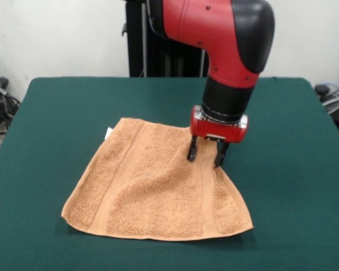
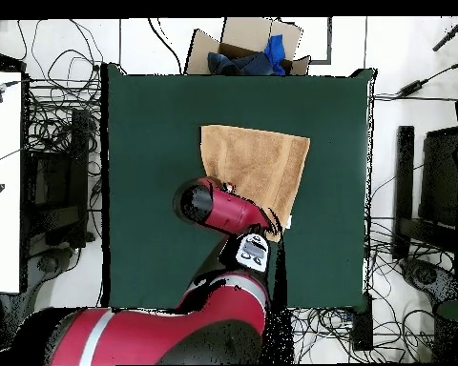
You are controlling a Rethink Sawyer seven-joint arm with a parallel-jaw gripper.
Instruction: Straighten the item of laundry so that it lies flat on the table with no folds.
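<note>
Tan towel [image 1: 152, 186] lies spread mid-table [image 1: 56, 113], white tag [image 1: 108, 134] at its far left corner. Gripper [image 1: 206, 156] at the towel's far right edge, fingers widely parted, tips on the cloth.

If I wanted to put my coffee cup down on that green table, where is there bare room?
The table is bare on either side of the towel, and in the strip behind it toward the robot's pedestal. The front edge has only a thin strip. It is crowded at the towel's far corner, where the gripper stands with its fingers apart.
</note>
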